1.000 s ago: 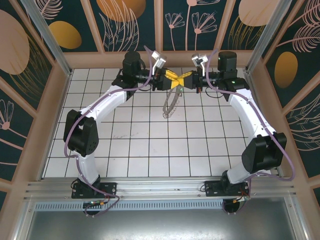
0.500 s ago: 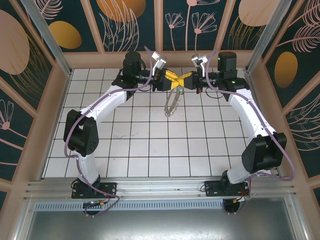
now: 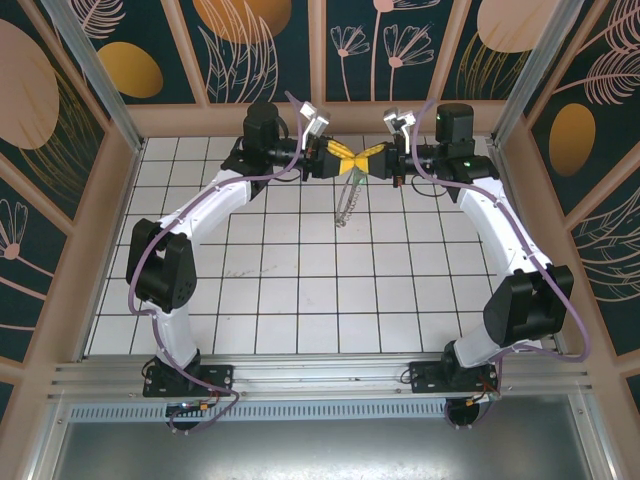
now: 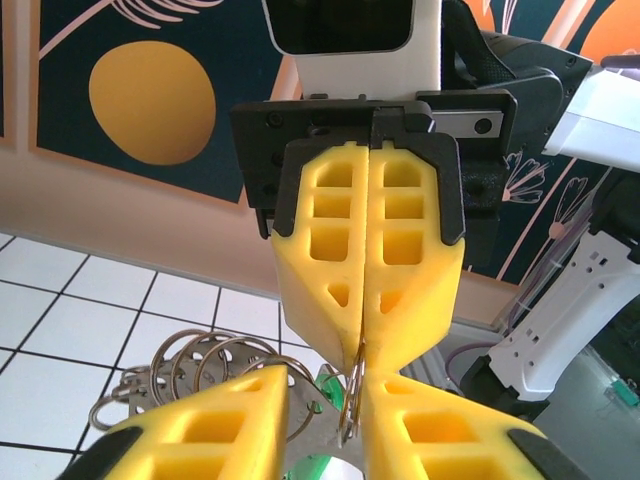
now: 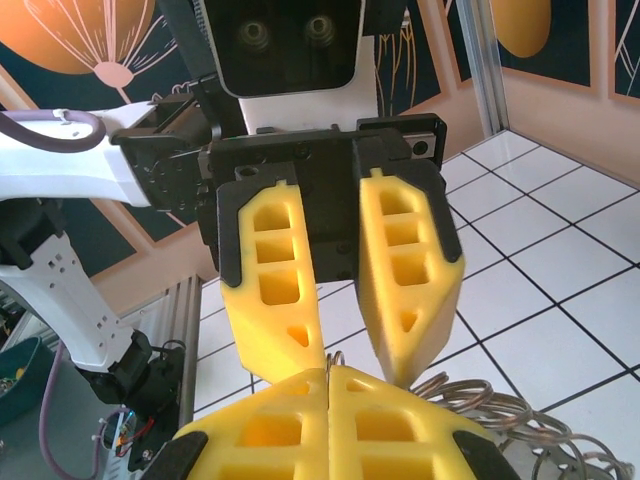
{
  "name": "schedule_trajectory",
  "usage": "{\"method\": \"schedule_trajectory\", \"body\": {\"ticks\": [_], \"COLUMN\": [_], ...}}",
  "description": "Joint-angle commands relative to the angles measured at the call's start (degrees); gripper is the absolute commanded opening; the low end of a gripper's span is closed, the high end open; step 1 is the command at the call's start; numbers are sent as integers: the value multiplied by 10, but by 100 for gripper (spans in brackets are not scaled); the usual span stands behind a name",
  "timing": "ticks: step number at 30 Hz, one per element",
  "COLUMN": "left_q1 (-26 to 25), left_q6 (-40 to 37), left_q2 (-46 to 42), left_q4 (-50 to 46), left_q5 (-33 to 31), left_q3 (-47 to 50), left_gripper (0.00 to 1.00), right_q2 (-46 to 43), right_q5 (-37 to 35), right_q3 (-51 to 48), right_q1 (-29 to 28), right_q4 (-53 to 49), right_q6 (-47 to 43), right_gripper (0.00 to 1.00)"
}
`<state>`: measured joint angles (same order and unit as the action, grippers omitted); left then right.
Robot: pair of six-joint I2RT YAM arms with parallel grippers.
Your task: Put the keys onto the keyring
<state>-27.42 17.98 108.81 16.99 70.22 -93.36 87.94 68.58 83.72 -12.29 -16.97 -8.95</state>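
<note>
Your right pincer (image 4: 362, 340) is clenched on the keyring (image 3: 346, 203), which hangs below it near the middle of the table's (image 3: 300, 300) far edge. Your left pincer (image 4: 330, 382) meets it tip to tip, fingers apart with the green-headed key (image 4: 320, 468) between them. Whether they press on it, you cannot tell.
</note>
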Motion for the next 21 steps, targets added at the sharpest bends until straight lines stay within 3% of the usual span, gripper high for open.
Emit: {"method": "schedule_trajectory", "body": {"ticks": [1,8,16,21], "left_q1": [2,2,0,0], "left_q6": [10,23,68,99], "left_q2": [-9,-8,-19,-34], "left_q4": [31,48,125,173], "left_q5": [13,19,17,-16], "left_q3": [-8,-6,25,48], "left_gripper": [23,1,0,0], "right_q2": [-5,-3,-12,-47], "right_q5": [12,14,7,-5], "right_q3": [2,-1,-11,-57], "right_q1": [5,5,7,24], "right_q4": [9,13,58,166], "right_q6": [-15,-13,29,115], "right_gripper": [0,0,0,26]}}
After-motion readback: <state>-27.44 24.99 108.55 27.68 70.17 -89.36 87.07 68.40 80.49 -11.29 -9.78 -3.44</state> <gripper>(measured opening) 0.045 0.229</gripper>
